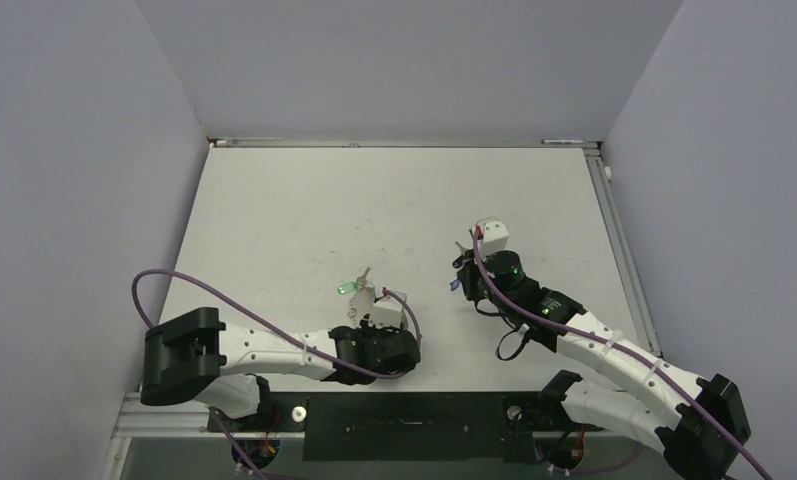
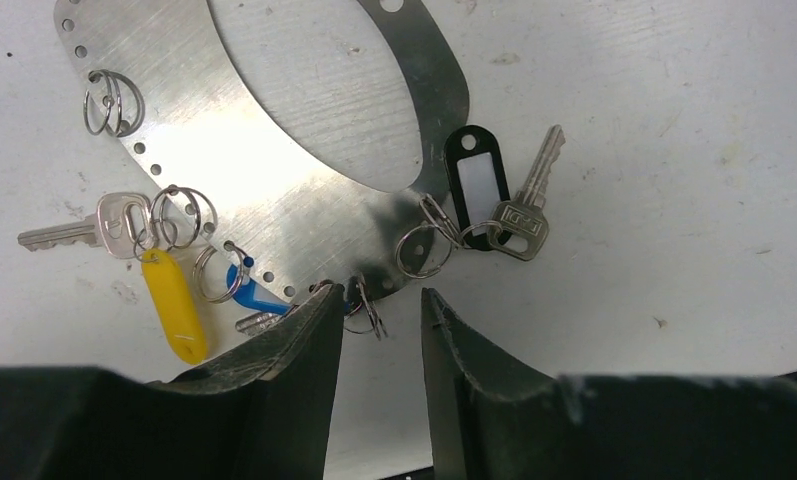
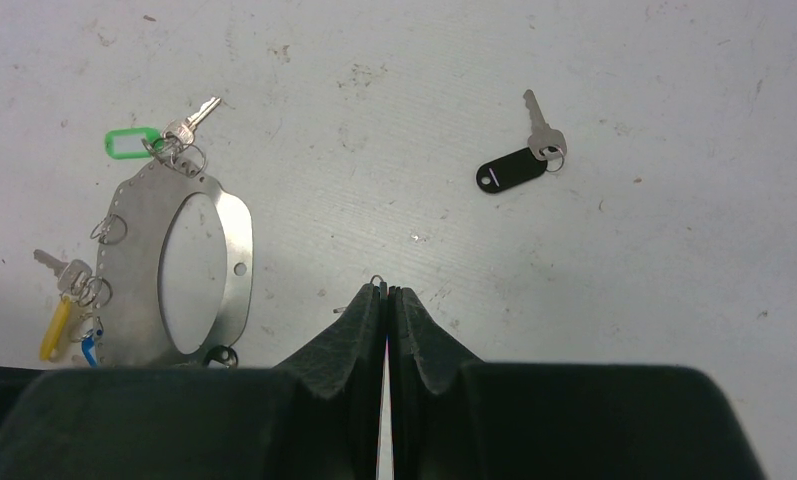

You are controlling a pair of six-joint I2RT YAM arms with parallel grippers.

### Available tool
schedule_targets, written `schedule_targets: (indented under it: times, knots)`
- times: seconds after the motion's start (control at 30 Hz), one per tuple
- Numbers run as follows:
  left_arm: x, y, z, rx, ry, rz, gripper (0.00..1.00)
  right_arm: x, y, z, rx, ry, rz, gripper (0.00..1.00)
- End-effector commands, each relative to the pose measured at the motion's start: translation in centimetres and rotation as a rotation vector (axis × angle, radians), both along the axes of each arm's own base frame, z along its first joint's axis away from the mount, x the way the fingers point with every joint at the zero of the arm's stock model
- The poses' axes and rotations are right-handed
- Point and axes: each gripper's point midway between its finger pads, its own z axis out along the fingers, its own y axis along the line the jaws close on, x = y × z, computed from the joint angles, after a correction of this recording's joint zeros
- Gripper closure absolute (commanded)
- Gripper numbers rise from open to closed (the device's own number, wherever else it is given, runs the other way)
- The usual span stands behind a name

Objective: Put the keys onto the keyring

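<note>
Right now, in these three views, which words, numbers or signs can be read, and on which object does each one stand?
No text can be read with certainty.
Head of the key beside the black tag: a stamped mark, too blurred to read.
Black tag, white window: blank.
Yellow tag: no writing visible.
Green tag: too small to tell.

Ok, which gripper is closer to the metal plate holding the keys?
Left. The left gripper sits right at the edge of the metal plate, fingers either side of a split ring. The right gripper is off to one side, bare table between.
</note>
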Motion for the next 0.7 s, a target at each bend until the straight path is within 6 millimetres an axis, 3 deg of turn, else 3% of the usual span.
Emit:
schedule_targets:
  times: [0.0, 0.3, 0.5, 0.67]
  knots:
    - [0.5, -0.3, 0.6, -0.009, 0.018, 0.041, 0.69, 0.2, -0.1, 0.6, 0.013, -0.021, -0.009, 0.95]
    - [0.4, -0.4, -0.8, 0.021, 0.075, 0.054, 0.77, 0.1, -0.2, 0.5, 0.011, -0.021, -0.008, 0.95]
    - [0.3, -1.0, -1.1, 0.007, 0.082, 0.026, 1.00, 0.2, -0.2, 0.5, 0.011, -0.022, -0.007, 0.95]
    - [1.1, -2.3, -0.4, 0.047, -0.012, -0.139, 1.00, 0.3, -0.3, 0.6, 0.010, -0.028, -0.018, 0.95]
